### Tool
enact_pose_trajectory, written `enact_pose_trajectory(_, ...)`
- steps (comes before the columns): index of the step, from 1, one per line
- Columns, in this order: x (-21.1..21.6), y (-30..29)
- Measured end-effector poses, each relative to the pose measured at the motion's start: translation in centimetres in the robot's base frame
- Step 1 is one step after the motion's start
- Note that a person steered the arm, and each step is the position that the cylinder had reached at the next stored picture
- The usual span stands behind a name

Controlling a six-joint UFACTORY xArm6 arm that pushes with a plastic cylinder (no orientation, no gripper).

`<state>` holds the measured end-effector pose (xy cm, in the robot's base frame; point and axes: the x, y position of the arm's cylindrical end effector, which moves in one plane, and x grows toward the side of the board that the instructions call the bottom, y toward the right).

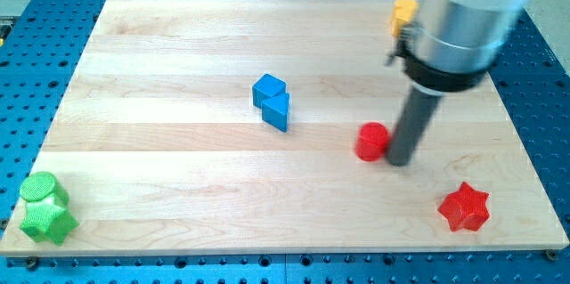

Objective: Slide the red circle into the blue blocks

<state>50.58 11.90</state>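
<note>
The red circle (371, 141) lies right of the board's middle. My tip (400, 160) rests on the board right beside it, on its right side, touching or nearly touching it. The two blue blocks stand together left of the red circle near the board's centre: a blue cube (268, 90) and a blue wedge-like block (277, 109) pressed against its lower right. A gap of bare wood separates them from the red circle.
A red star (464, 206) lies at the lower right. A green cylinder (41, 189) and a green star (49, 220) sit at the lower left corner. A yellow block (403, 14) is at the top right, partly hidden by the arm.
</note>
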Motion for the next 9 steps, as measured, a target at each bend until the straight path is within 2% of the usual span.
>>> enact_pose_trajectory(1, -0.7, -4.2)
enact_pose_trajectory(2, 2.0, -6.9)
enact_pose_trajectory(3, -0.5, -9.4)
enact_pose_trajectory(5, 0.7, -6.9)
enact_pose_trajectory(7, -2.5, -6.3)
enact_pose_trajectory(8, -2.1, -3.1)
enact_pose_trajectory(9, -5.2, -4.8)
